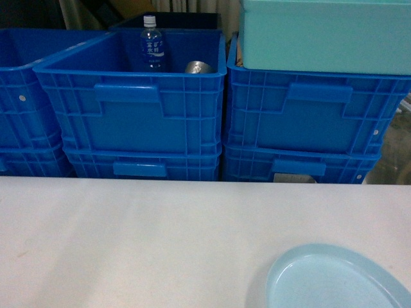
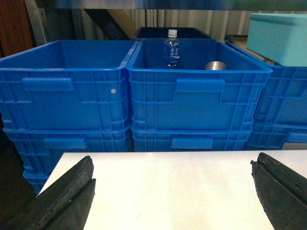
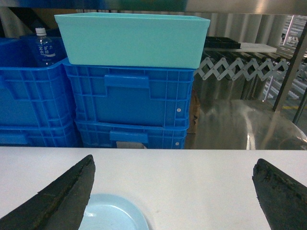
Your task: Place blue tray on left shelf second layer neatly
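Observation:
The blue tray (image 1: 337, 279), a pale round dish with a raised rim, lies flat on the white table (image 1: 141, 237) at its near right corner. In the right wrist view the blue tray (image 3: 112, 215) sits just inside my right gripper's left finger. My right gripper (image 3: 173, 165) is open, with nothing between its fingers. My left gripper (image 2: 172, 165) is open too, over bare table near the table's left end. Neither gripper shows in the head view. A steel rail (image 2: 158, 4) of the shelf runs across the top of the left wrist view; I cannot tell which layer it is.
Stacked royal-blue crates (image 1: 135, 109) stand right behind the table. One holds a water bottle (image 1: 151, 43) and a metal cup (image 1: 197, 67). A teal box (image 1: 324, 32) rests on the right stack. Steel surfaces and a folding conveyor (image 3: 235, 67) lie at the far right.

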